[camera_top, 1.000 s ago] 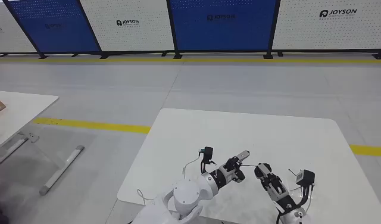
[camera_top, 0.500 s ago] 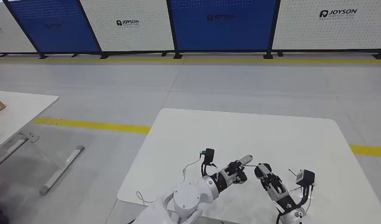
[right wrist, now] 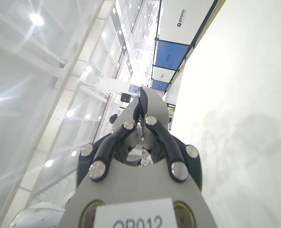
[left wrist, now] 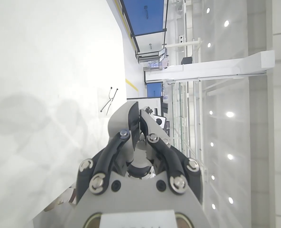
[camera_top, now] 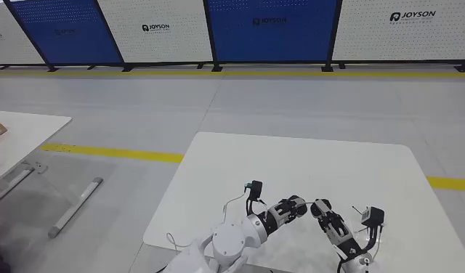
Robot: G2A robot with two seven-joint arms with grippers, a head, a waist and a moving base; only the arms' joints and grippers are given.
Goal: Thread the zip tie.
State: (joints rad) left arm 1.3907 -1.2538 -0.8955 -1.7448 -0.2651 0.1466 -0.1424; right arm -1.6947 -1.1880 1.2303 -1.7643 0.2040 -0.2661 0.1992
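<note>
A thin black zip tie [camera_top: 307,202] runs as a short dark line between my two grippers near the table's front edge. My left gripper [camera_top: 296,204] is shut on one end of it, its pads [left wrist: 133,117] pressed together. My right gripper [camera_top: 318,205] faces it from the right, almost tip to tip, and is shut on the other end. In the right wrist view the right gripper [right wrist: 141,103] has its serrated pads closed. The tie itself is hidden between the pads in both wrist views.
Two spare black zip ties [left wrist: 110,100] [camera_top: 356,212] lie crossed on the white table [camera_top: 290,157], just right of the right arm. Blue and white partition panels [camera_top: 272,22] stand across the floor beyond the table.
My left gripper has gone from fully open to shut, almost without moving from its place. The right arm has stayed where it was.
</note>
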